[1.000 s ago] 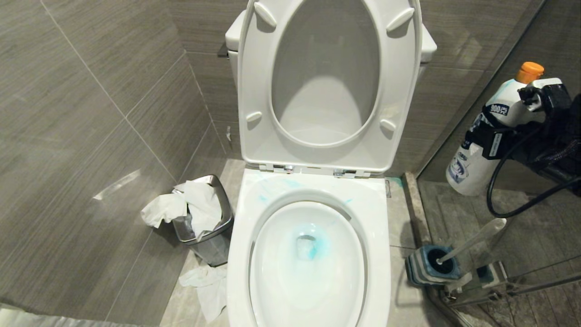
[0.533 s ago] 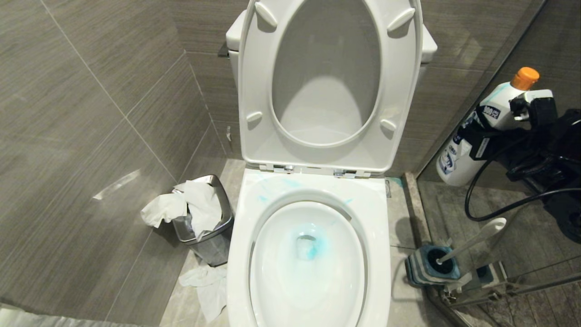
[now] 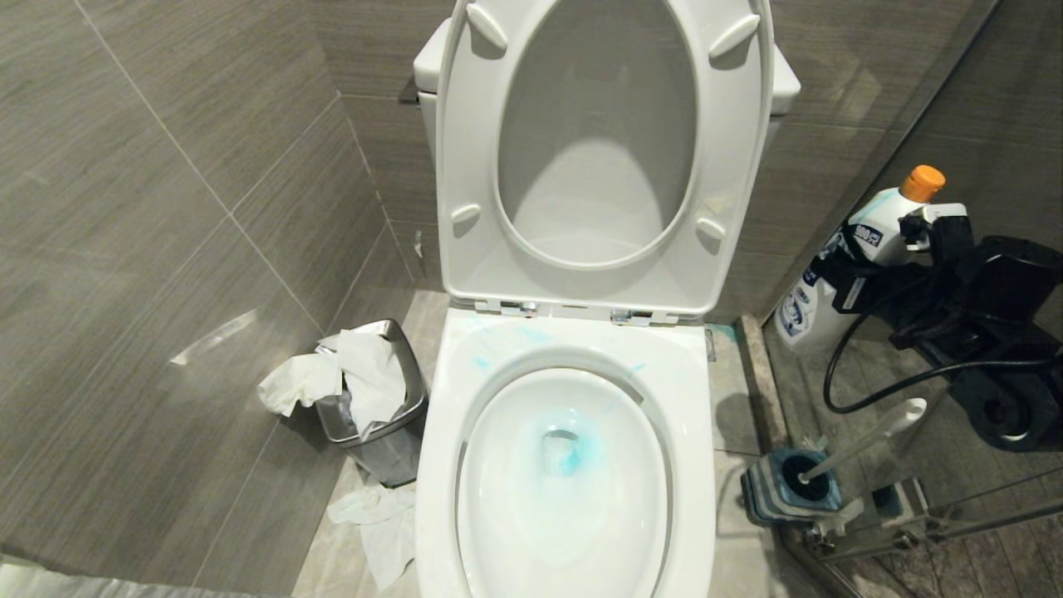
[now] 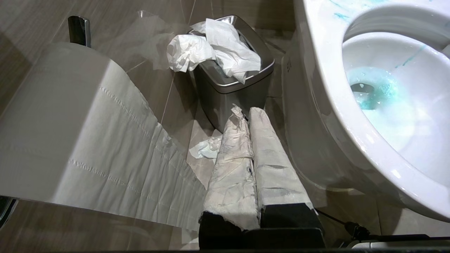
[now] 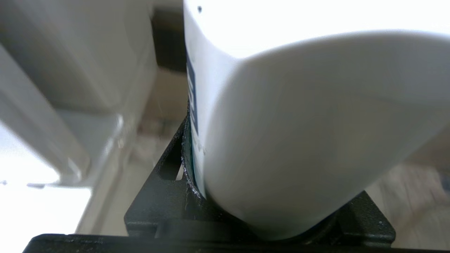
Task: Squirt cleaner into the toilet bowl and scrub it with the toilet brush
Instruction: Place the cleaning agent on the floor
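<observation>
A: Head view: what risks are identified at this stage, and what would cause them?

B: Cleaner (image 3: 573, 453) is already seen as blue-tinted water at the bottom of the toilet bowl (image 3: 565, 548), with faint blue streaks on the rim near the hinge. The squirting step is therefore judged done, and scrubbing is not yet started. The bottle (image 3: 839, 266) is held tilted above the floor on the robot's right, its orange cap uppermost. If it is set down at that tilt, it may be tipped over. If the grip is loosened early, the bottle may be dropped onto the toilet brush (image 3: 864, 444), which stands in its holder (image 3: 772, 490) below and nearer the camera. A cable loop (image 3: 839, 390) hangs between bottle and brush handle and could be snagged on the knob.

A: How is the right gripper (image 3: 880, 262) configured?

B: It is clamped across the bottle's body, the jaws held partway apart by the bottle's width. In the right wrist view the white bottle wall (image 5: 299, 133) is seated against the black jaw base.

A: And the left gripper (image 4: 248, 116)?

B: It is parked low beside the bowl, and nothing is held. Its paper-wrapped fingers (image 4: 232, 165) are pressed together and pointed toward the bin (image 4: 233, 84), which is stuffed with tissue (image 4: 214, 49). A toilet roll (image 4: 70, 123) hangs close by.

A: Where is the brush head?

B: It is seated in the holder, on the floor just beside the bowl's right side.
</observation>
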`<state>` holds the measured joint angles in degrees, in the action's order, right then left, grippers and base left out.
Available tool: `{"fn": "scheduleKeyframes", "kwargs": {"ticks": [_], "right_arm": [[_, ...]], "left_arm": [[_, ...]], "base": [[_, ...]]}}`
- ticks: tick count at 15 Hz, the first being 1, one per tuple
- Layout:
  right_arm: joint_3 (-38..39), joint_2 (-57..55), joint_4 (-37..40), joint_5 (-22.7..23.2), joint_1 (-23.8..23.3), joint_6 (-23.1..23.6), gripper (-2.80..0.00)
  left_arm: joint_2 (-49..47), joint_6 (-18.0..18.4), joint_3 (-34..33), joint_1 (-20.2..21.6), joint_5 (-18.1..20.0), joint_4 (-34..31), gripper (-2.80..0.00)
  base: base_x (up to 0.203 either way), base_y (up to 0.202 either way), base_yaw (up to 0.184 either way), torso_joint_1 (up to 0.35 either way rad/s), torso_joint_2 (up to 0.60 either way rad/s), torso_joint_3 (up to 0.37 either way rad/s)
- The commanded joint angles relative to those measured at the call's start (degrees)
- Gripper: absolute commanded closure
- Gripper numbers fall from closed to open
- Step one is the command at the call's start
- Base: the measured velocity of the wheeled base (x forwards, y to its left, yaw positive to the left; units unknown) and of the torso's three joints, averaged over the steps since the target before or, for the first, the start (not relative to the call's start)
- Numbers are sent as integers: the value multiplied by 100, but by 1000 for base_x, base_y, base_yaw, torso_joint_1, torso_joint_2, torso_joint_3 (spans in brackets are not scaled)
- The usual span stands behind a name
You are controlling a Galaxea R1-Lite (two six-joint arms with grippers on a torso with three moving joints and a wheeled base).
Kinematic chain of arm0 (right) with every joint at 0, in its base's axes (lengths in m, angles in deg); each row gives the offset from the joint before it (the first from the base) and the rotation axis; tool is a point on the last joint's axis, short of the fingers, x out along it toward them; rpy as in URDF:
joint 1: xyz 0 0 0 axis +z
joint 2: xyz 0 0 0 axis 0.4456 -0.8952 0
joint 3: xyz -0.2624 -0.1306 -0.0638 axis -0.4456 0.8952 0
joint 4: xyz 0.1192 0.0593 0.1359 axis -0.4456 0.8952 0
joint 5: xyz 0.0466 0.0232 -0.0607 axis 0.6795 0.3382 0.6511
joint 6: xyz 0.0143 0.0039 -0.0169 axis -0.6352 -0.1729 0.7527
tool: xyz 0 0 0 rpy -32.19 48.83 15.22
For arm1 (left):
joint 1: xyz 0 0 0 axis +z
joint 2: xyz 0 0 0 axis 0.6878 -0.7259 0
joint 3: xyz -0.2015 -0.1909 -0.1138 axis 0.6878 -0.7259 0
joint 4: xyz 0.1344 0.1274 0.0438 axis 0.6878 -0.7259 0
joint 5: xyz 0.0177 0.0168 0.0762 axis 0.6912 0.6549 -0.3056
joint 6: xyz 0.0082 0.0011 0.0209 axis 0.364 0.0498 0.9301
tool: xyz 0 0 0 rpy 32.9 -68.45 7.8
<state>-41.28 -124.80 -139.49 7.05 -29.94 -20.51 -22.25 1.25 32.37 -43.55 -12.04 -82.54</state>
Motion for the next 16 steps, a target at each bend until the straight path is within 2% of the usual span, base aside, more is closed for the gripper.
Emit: {"fn": "scheduleKeyframes", "kwargs": {"ticks": [1,10,16], "right_arm": [[-302,-619,-343,29,-12,16,0],[-435,-884,-404,39,-15,27,0],[-878,-1176,-406,23,-12,43,0]], "left_arm": [[-5,0,-9,1,2,0,0],[-5,26,-9,1,-7,9,0],[-5,26,-9,1,-7,9,0]], "base": [[0,0,0,0,0,0],[0,0,0,0,0,0],[0,0,0,1,1,-31]]}}
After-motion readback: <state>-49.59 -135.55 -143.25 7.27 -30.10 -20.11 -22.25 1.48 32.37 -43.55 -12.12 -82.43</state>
